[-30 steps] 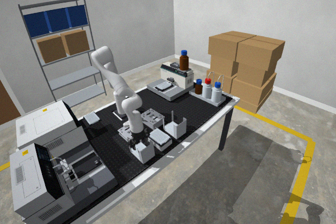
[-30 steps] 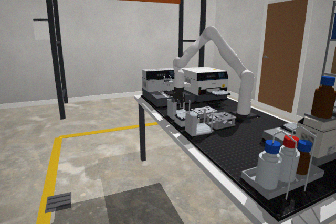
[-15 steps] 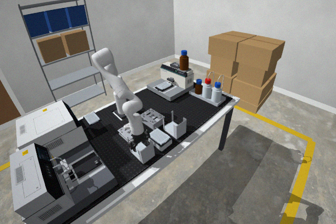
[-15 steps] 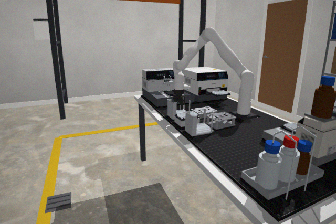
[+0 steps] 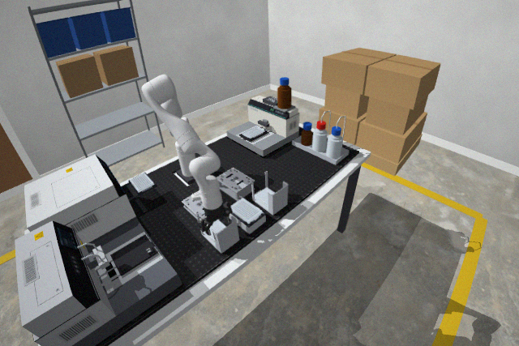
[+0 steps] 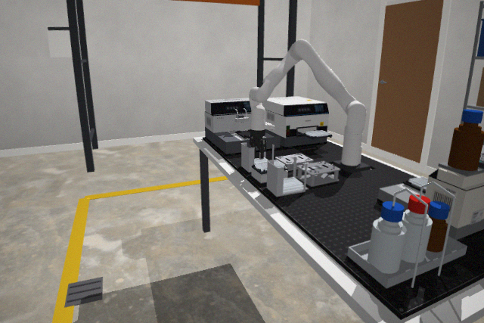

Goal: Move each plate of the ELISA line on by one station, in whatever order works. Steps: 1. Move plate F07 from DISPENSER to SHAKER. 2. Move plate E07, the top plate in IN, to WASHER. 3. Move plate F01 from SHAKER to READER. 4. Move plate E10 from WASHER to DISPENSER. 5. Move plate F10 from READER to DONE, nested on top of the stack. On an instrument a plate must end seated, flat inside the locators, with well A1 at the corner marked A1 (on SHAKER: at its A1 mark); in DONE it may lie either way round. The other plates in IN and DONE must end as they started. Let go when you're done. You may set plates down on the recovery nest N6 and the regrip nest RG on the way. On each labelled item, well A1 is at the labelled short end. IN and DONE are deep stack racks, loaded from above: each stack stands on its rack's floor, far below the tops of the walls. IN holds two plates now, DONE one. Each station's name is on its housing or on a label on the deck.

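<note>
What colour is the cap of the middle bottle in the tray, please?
Red: the middle bottle in the tray has a red cap, flanked by blue-capped ones. The exterior view shows it best.

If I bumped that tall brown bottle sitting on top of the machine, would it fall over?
Probably it could. The brown bottle is tall and narrow and stands upright on the machine, so a sideways push might tip it. It looks round, so once down it would likely roll. How full or heavy it is cannot be told.
</note>
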Motion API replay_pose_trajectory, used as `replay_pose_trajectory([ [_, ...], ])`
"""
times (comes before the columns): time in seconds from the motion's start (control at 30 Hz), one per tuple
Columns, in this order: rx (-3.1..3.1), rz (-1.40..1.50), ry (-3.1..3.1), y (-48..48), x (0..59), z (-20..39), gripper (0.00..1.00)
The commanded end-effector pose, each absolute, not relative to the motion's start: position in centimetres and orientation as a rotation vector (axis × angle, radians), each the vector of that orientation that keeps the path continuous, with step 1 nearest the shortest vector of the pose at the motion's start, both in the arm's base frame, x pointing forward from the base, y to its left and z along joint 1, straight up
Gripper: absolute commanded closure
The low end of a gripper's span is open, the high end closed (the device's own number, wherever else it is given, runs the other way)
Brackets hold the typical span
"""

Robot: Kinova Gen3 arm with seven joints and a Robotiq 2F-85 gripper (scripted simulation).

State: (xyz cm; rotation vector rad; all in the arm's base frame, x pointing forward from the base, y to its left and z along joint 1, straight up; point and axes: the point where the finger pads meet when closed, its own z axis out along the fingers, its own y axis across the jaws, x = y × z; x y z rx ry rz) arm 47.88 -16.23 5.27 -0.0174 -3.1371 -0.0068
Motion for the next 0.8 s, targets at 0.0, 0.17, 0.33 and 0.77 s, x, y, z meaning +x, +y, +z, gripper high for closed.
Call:
replay_pose_trajectory([
  [0.0,-0.017,-0.005,-3.139,-16.2,47.9,5.4,0.0],
  [0.17,-0.017,-0.005,-3.139,-16.2,47.9,5.3,0.0],
  [0.33,-0.017,-0.005,-3.139,-16.2,47.9,4.7,0.0],
  [0.77,-0.017,-0.005,-3.139,-16.2,47.9,3.6,0.0],
])
